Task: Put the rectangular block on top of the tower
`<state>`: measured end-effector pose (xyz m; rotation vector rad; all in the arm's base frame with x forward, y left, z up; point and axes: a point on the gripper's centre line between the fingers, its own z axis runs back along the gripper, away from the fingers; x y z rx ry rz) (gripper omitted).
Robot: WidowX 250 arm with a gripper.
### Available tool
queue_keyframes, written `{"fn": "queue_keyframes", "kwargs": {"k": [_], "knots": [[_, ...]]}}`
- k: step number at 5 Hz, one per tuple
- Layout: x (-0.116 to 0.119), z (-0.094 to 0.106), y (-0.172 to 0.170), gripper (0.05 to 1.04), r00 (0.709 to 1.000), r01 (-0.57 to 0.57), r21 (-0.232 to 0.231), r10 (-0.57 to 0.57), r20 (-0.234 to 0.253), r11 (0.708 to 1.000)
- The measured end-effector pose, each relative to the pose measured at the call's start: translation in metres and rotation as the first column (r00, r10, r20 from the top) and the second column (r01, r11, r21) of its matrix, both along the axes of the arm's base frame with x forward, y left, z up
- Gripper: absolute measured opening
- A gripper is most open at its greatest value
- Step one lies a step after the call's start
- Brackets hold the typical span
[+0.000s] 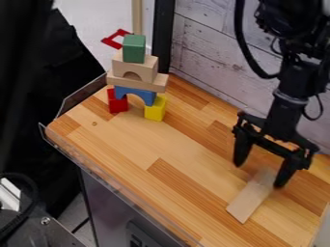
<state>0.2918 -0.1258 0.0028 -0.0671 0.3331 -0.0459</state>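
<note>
While the robot's gripper [260, 173] hangs over the table [138, 140] at four o'clock in the camera view, its jaws stand apart, one on either side of the upper end of the rectangular block [248, 198]. Whether either jaw touches the wood, I cannot tell. The block, a flat, pale, unpainted piece, lies on the tabletop between four and five o'clock, its long axis running from one o'clock to seven o'clock, the seven o'clock end reaching well out from between the jaws.

From the block, the tower stands well apart toward eleven o'clock, upright near the table's far corner. At its foot are a red block [118, 102] on the nine o'clock side and a yellow block [155, 111] on the three o'clock side, bridged by a blue arch [136, 93]. Across the arch lies a flat wooden plank [136, 83], then a natural wood arch block [145, 70] with its opening downward, and a green block [134, 48] on top.

A low clear rim [116, 184] edges the table from nine o'clock round toward six. Beyond the tower, toward eleven o'clock, is a red angular frame [111, 42]. A whitewashed plank wall [206, 43] stands behind the table at one o'clock.
</note>
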Motion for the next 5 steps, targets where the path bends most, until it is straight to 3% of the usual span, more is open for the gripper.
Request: {"fn": "queue_keyframes", "kwargs": {"k": [3,5], "knots": [[0.001,-0.026,-0.002,0.999,0.999,-0.008,-0.001,0.008,-0.04,1.0],[-0.001,-0.033,-0.003,0.999,0.998,-0.008,-0.005,0.008,-0.057,1.0]]}}
